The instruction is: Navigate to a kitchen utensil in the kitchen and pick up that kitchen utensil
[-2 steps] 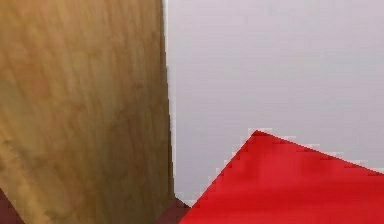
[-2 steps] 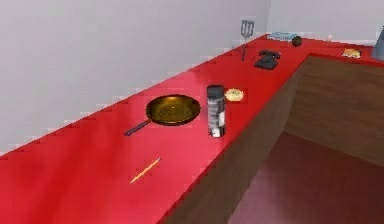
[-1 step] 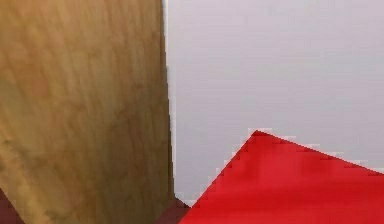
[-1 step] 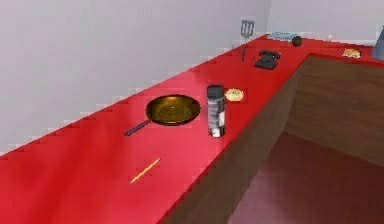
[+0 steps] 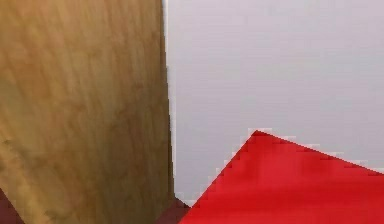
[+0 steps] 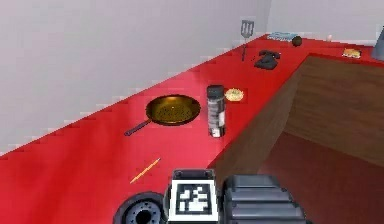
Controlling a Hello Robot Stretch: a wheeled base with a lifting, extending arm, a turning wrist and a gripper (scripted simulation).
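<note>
Through the forward view I had a tall wood-grain panel on the left, matte and flat. A plain pale wall stood behind it, and a sharp corner of the glossy red countertop came in at the lower right.

The arm side view gave me the length of that red countertop, an L with a wood-faced cabinet front under its far leg. A round frying pan with a dark straight handle sat mid-counter. Just beside it stood an upright cylindrical shaker, and near that a small pale round item. A thin orange stick lay flat closer to me.

The spatula, thin-handled with a flat blade on top, stood upright at the far wall, well apart from the pan. A low dark object sat near it.

At the bottom edge I saw the white marker square, the ribbed dark arm and the gripper as a rounded dark body. I could not tell how its fingers stood, nor whether it held anything.
</note>
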